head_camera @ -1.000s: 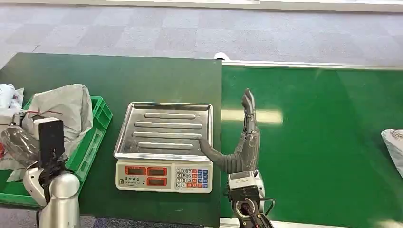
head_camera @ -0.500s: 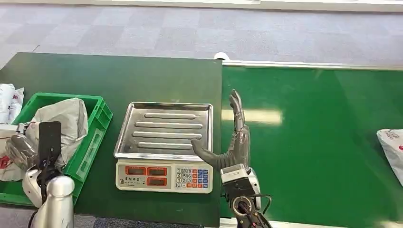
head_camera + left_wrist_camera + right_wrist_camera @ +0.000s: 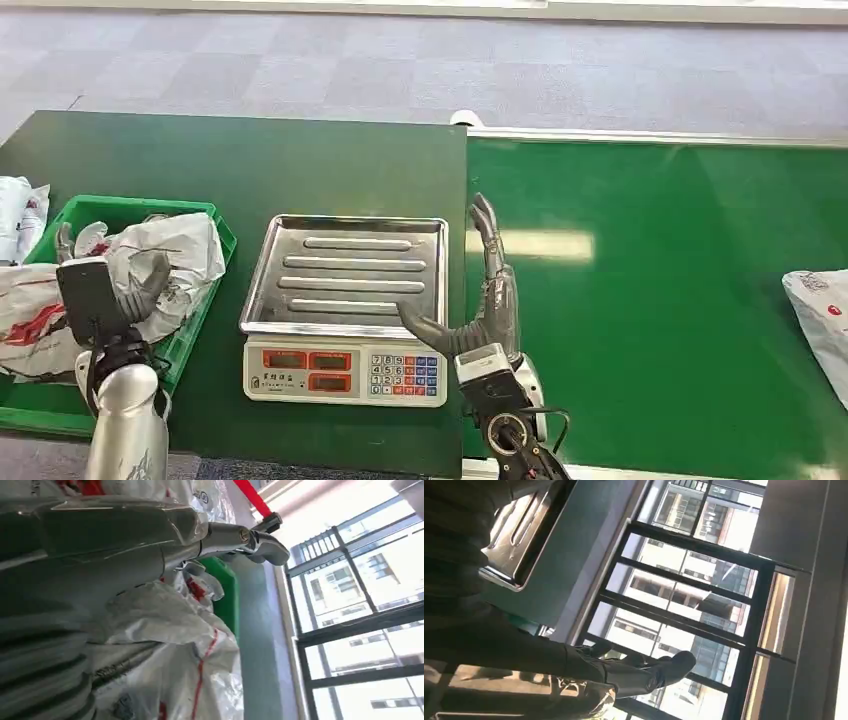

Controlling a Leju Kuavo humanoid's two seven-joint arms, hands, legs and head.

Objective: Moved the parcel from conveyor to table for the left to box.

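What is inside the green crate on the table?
The green crate holds crumpled white plastic parcels, heaped above its rim. The left hand rests on the heap, which hides the crate's floor.

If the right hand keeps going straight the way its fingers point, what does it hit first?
Probably nothing nearby: the right hand points away from the robot along the seam between the scale's tray and the conveyor belt. That strip looks free, though depth is unclear.

The head view is evenly lit and sharp, with a pale rectangular glare patch on the conveyor belt (image 3: 650,290) and soft reflections on the scale tray (image 3: 345,270). Shadows are faint. Both wrist views face bright windows (image 3: 360,595): the panes are overexposed, the near hand surfaces are dark and out of focus, and the right wrist view is strongly backlit.
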